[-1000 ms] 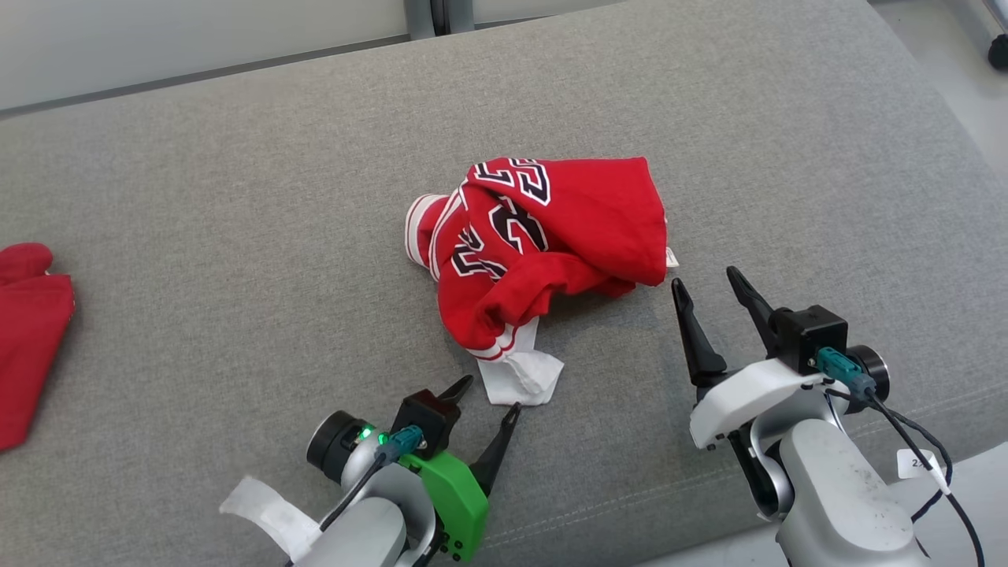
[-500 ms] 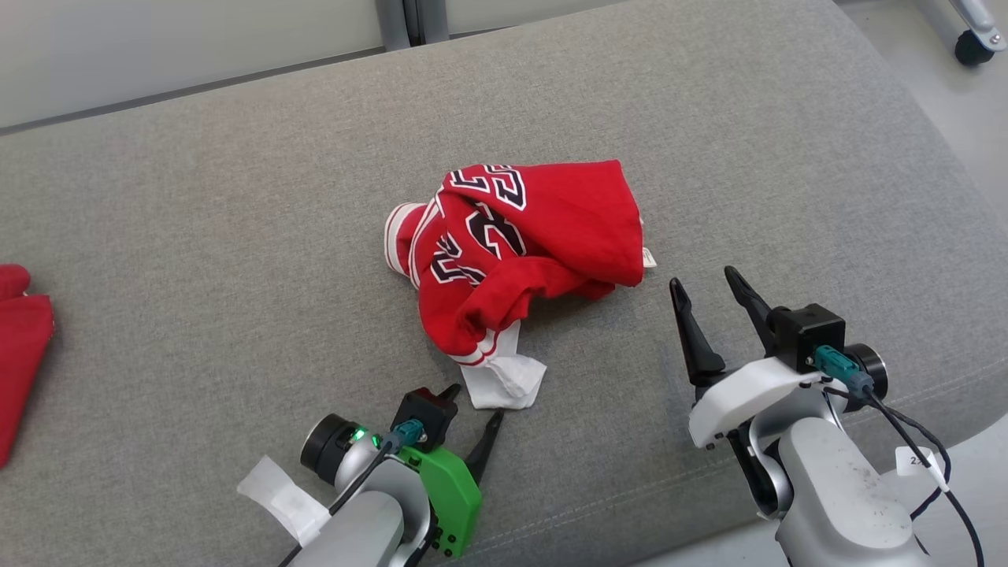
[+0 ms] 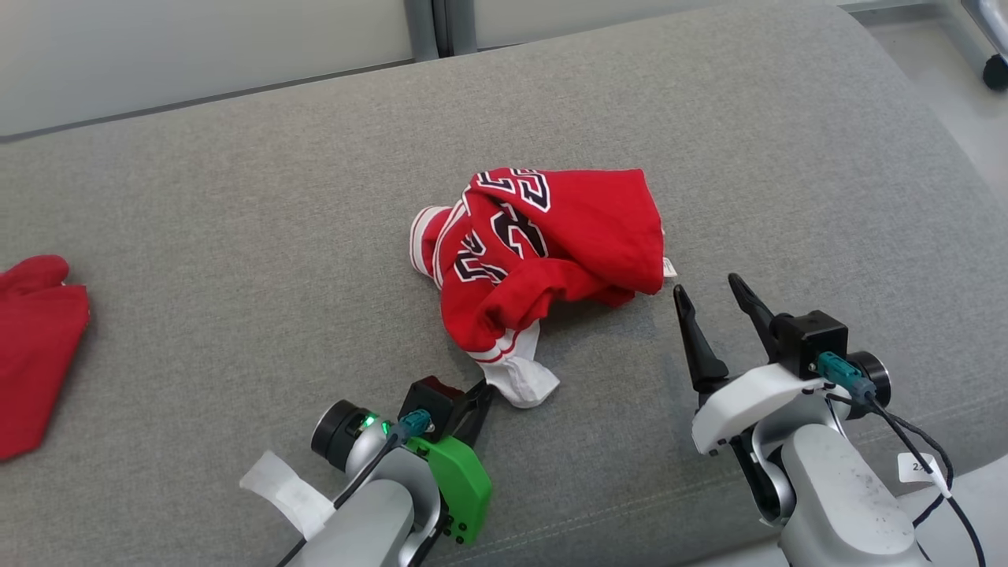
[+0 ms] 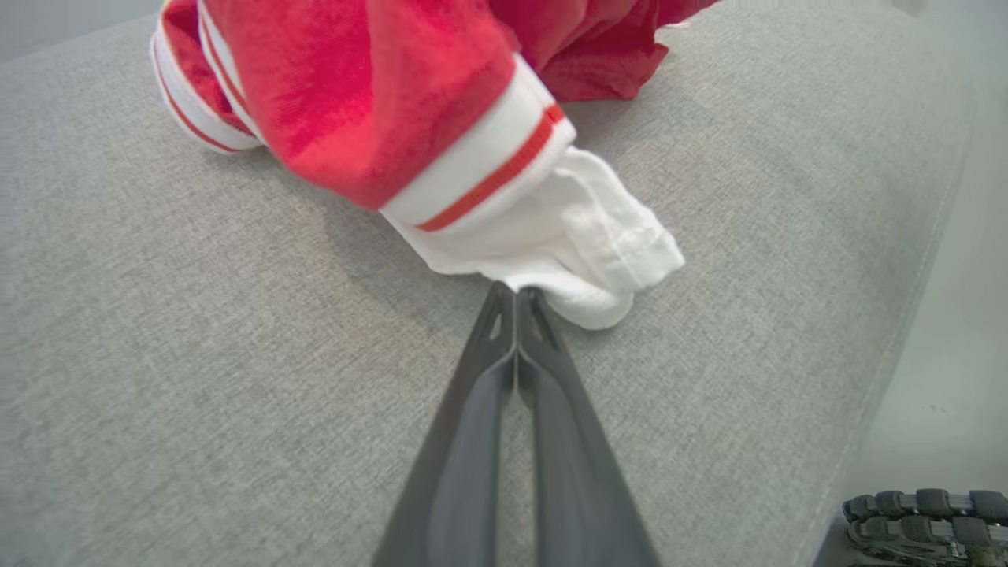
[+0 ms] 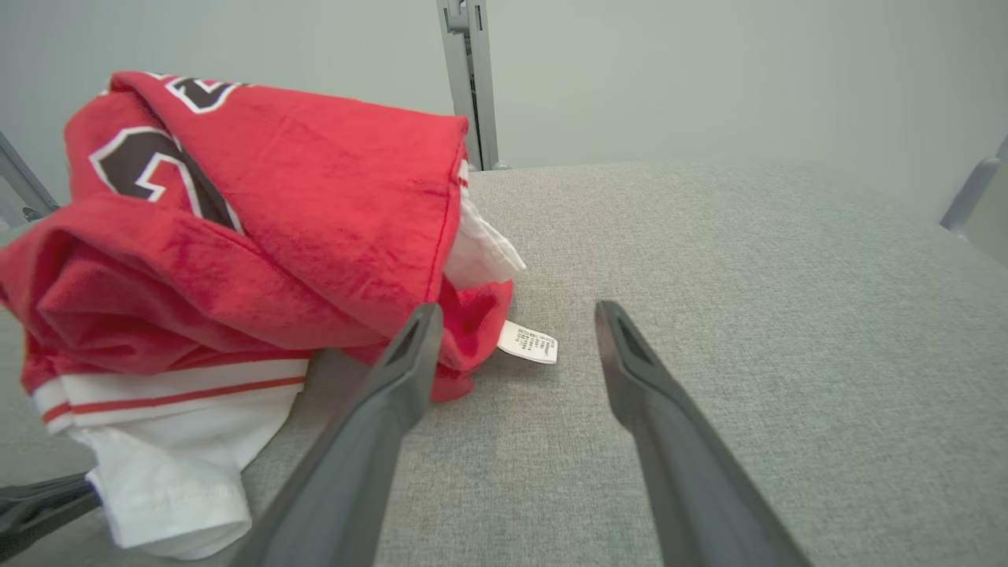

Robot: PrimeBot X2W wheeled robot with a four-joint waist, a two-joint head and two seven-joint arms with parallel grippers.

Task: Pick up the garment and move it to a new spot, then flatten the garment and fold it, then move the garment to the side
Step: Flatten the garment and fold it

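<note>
Finding the garment [image 3: 567,228] heaped in a crumpled mound near the middle of the grey cushion [image 3: 236,197], nearer its front edge than its back edge. Red cloth, with black numbers outlined in white across the top folds and red-and-white striped bands at the left side and low at the front. Ending toward the front edge in a bunched white flap, flat against the cushion. Carrying a small white label [image 5: 528,342] at the right side of the mound, resting on the cushion.

Clenched on the near tip of that white flap: left gripper [image 3: 487,387], fingers pressed together along their length, low over the cushion close to the front edge, with only a pinch of cloth at the very tips. Behind it, a green cover [image 3: 457,488] on the arm.

Standing released just right of the mound: right gripper [image 3: 706,285], fingers spread wide and holding nothing, tips pointing toward the back edge, near the label and the lowest red fold but apart from both in the head view.

Farther out, toward the left side of the cushion, another red cloth [image 3: 35,346], well apart from the garment. Beyond the back edge, a pale wall [image 3: 197,47] and a grey post [image 3: 437,27]; past the right edge, pale floor [image 3: 961,110] and a dark wheel [image 3: 996,71].
</note>
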